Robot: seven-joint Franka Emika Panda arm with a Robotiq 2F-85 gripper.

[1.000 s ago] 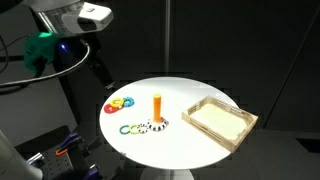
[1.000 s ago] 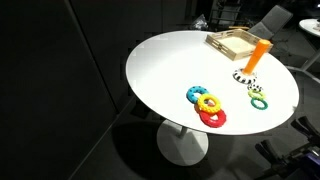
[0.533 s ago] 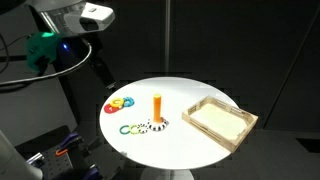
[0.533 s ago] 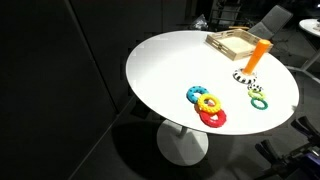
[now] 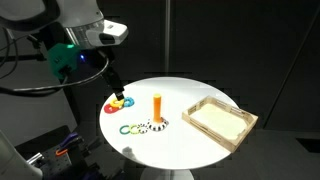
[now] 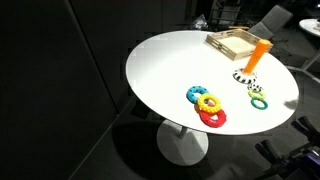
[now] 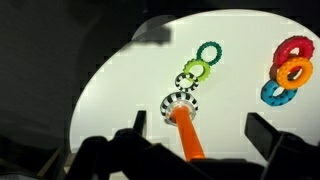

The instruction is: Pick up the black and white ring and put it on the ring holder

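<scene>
The black and white ring (image 5: 158,126) lies flat on the round white table (image 5: 190,145), right at the foot of the upright orange ring holder (image 5: 157,105). In the wrist view the ring (image 7: 180,102) seems to circle the base of the holder (image 7: 186,138). Both also show in an exterior view, the ring (image 6: 243,76) and the holder (image 6: 257,55). My gripper (image 5: 118,92) hangs above the table's edge near the coloured rings. In the wrist view the gripper (image 7: 198,122) is open and empty, its fingers (image 7: 138,122) wide apart, well above the holder.
Two green rings (image 5: 134,129) lie beside the striped one. Red, yellow and blue rings (image 5: 118,103) lie in a cluster near the table edge. A shallow wooden tray (image 5: 222,120) stands on the table's other side. The surroundings are dark.
The arm has swung down and in toward the table, to one side of the cluster of coloured rings. The rings, holder and tray have not moved.
</scene>
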